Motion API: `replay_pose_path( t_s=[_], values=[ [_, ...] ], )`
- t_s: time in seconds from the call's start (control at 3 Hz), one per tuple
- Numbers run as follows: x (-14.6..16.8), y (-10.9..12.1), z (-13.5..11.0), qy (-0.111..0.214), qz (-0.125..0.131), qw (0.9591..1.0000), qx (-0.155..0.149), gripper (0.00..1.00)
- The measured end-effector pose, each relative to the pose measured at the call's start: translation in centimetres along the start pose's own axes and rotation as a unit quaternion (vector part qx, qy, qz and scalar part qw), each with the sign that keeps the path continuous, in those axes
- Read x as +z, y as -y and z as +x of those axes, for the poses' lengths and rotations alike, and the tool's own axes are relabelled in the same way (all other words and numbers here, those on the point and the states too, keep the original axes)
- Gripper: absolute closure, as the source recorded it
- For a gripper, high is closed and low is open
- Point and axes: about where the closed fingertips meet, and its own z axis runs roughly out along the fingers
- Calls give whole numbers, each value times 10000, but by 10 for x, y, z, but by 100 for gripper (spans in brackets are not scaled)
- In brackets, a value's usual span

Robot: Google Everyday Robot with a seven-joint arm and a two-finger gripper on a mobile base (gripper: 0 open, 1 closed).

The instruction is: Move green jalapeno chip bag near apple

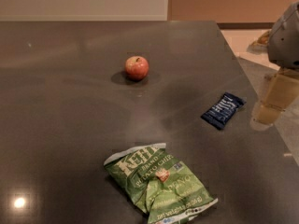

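Note:
The green jalapeno chip bag (158, 185) lies flat and crinkled on the dark table (60, 111), near its front edge. The apple (137, 67), small and red, sits farther back, well apart from the bag. My gripper (272, 107) hangs at the far right edge of the view, above the table's right side. It is to the right of a small dark blue packet and far from both the bag and the apple. It holds nothing that I can see.
A small dark blue packet (223, 110) lies on the table's right part, between the gripper and the apple. The table's right edge runs diagonally past the gripper, with pale floor (243, 41) beyond it. A wall stands at the back.

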Motion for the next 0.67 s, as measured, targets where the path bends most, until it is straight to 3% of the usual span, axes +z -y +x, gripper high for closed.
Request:
replay_pose_path(
  t_s=[0.67],
  values=[
    [39, -34, -46, 454, -631, 9955, -533, 0]
  ],
)
